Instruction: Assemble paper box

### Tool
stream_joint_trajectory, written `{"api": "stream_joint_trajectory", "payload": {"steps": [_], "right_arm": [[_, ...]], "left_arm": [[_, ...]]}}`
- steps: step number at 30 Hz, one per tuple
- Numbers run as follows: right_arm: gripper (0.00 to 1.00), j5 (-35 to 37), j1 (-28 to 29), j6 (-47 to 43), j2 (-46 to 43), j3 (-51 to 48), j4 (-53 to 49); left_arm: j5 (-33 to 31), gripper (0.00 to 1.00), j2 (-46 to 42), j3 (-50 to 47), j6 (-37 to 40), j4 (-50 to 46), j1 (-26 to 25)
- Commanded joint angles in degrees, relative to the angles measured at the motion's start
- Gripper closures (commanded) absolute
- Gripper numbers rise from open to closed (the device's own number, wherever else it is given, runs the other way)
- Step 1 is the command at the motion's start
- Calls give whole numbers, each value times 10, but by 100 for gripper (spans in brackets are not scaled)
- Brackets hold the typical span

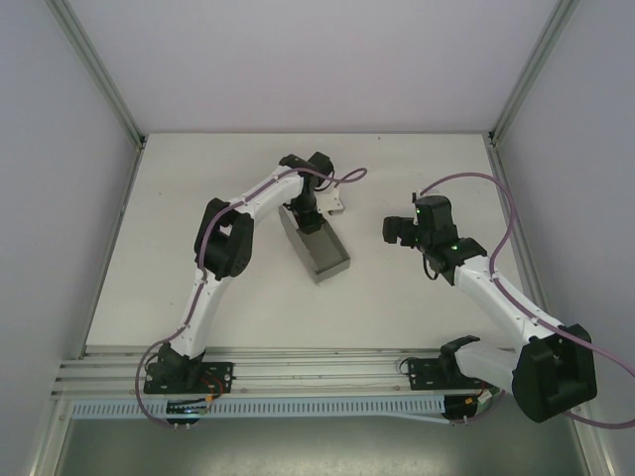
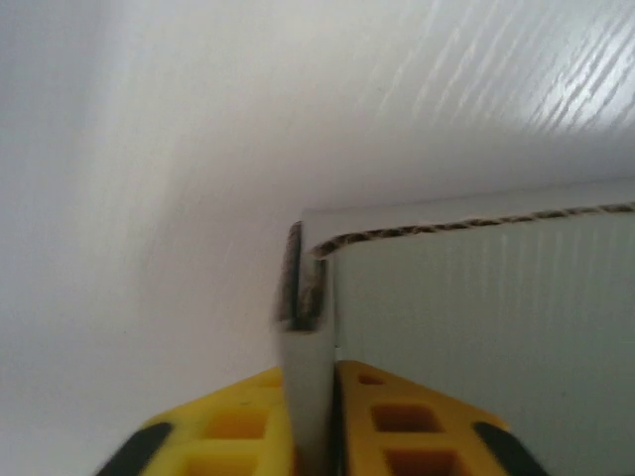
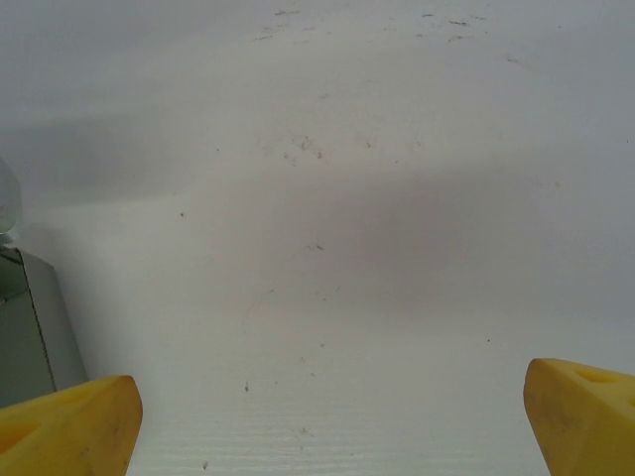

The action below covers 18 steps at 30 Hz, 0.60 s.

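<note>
Left gripper (image 1: 309,220) is clamping the paper box (image 1: 319,256), w/ one thin cardboard wall pinched btwn its yellow fingers (image 2: 223,431). In the left wrist cam that wall is standing edge-on btwn the two fingers and touching both. Its corrugated top edge is running off to the gripper's right, and the box's pale grey inner face is lying on that same side. Sthg dark, maybe a slot or tab, is sitting at the box corner just ahead of the fingertips; it's too blurred to say more. The white table (image 1: 198,198) is showing to the gripper's left and ahead of it.

In the top cam the box is resting on the table as a low, open-topped grey tray. Its far end is sitting under the left gripper, and the rest is stretching back from the gripper toward the arm bases at a slant.

Right gripper (image 1: 395,230) is hovering over the table w/ jaws spread wide, grasping nothing. The box is lying off to its left, apart from it. In the right wrist cam its two yellow fingers (image 3: 69,426) are sitting at opposite bottom corners, w/ bare table btwn and ahead of them. A grey corner of the box is peeking in at the gripper's far left, not touching either finger.
</note>
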Motion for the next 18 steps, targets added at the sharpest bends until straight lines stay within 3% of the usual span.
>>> {"api": "stream_joint_trajectory", "payload": {"steps": [1, 6, 9, 18], "right_arm": [[1, -3, -3, -4, 2, 2, 13], [1, 0, -3, -4, 1, 2, 15], [1, 13, -3, 3, -2, 4, 16], [1, 17, -7, 26, -27, 16, 29]], "left_arm": [[-12, 100, 11, -11, -2, -11, 3], [-54, 100, -5, -15, -42, 38, 4], [-85, 100, -52, -59, -87, 140, 3], [-64, 100, -241, -303, -192, 507, -5]]}}
